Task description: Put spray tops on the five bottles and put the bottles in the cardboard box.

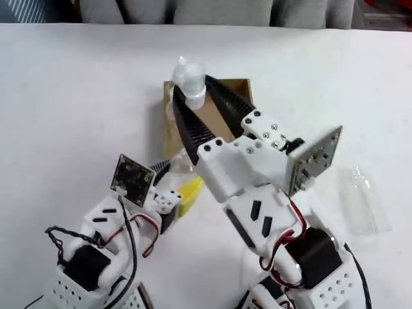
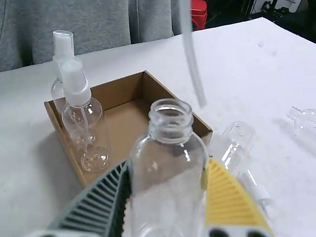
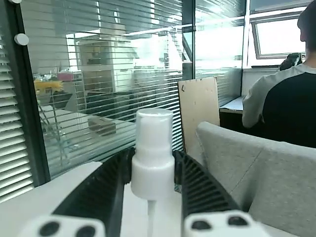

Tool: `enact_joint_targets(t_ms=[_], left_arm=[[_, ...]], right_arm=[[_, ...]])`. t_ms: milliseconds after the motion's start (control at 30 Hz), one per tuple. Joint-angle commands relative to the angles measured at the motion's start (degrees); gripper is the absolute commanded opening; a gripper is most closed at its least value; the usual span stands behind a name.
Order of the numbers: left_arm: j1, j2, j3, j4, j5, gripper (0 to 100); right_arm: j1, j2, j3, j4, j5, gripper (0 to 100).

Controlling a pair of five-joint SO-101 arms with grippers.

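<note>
My left gripper [image 2: 168, 169] is shut on a clear bottle [image 2: 168, 163] with an open neck, held upright between a grey finger and a yellow finger [image 1: 190, 193]. My right gripper [image 3: 153, 158] is shut on a white spray top [image 3: 152, 148], and its black fingers [image 1: 187, 125] hold it over the cardboard box [image 1: 239, 87]. The top's thin tube [image 2: 190, 59] hangs just above and behind the bottle's neck. Two capped bottles [image 2: 79, 108] stand in the box's [image 2: 123, 113] left corner.
Two uncapped clear bottles [image 2: 236, 143] lie on the white table to the right of the box, and another [image 2: 303, 118] lies farther right. One clear bottle [image 1: 364, 199] lies beside the right arm's base. Grey chairs line the far edge.
</note>
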Motion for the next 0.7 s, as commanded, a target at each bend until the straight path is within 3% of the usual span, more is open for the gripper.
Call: enact_joint_targets(t_ms=[0, 333, 667], left_arm=[[0.31, -0.66, -0.7, -1.85, -0.26, 3], [0.31, -1.01, -0.79, -1.76, -0.26, 3], [0.75, -14.55, 3.43, 1.05, -0.26, 3]], right_arm=[[-0.31, -0.13, -0.44, -2.68, -0.53, 1.9], [-0.22, 0.22, 1.05, -2.95, -0.7, 1.9], [2.07, -0.31, 5.36, -8.4, -0.62, 1.9]])
